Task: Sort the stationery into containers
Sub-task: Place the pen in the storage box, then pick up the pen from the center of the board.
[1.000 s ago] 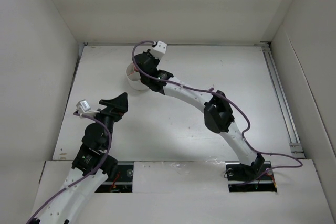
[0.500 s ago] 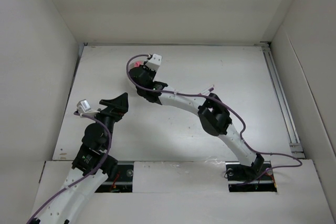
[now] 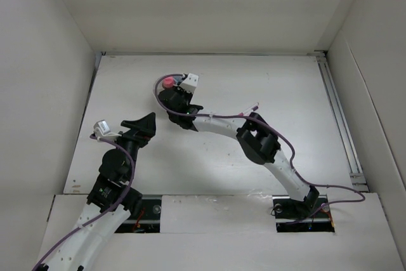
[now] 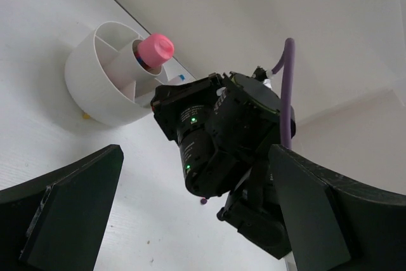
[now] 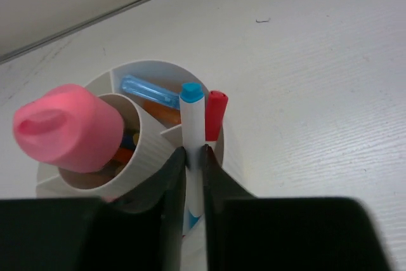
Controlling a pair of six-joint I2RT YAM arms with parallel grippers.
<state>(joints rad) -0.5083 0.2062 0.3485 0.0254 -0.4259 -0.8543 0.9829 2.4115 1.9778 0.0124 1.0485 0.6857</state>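
Top view: within the last second the right gripper point(image 5: 194, 153) has drawn back toward you over the cup point(image 4: 95, 93). It now hides the white wall that showed beside it before, so only the pink cap of the pink-capped cylinder point(image 5: 66, 125) shows at its left. The left gripper point(image 3: 138, 126) has not moved; it hangs near the cup with its jaws spread wide and nothing between them. Right wrist view: the jaws are nearly closed, pinching the white barrel of the blue-capped pen point(image 5: 192, 118), which stands upright at the cup's near rim just beside the red-capped pen point(image 5: 216, 109). The fingers hide the pen's lower end, so you cannot tell whether it is seated in a compartment. The cylinder stands in the central tube, and other compartments hold blue and orange items. Judged from this, the pen is at its place and only release remains. Expect it to lean on its neighbour once you let go. The table point(image 3: 285, 93) is matte white and lightly ribbed, and plain white walls point(image 3: 209, 4) close it in on three sides.
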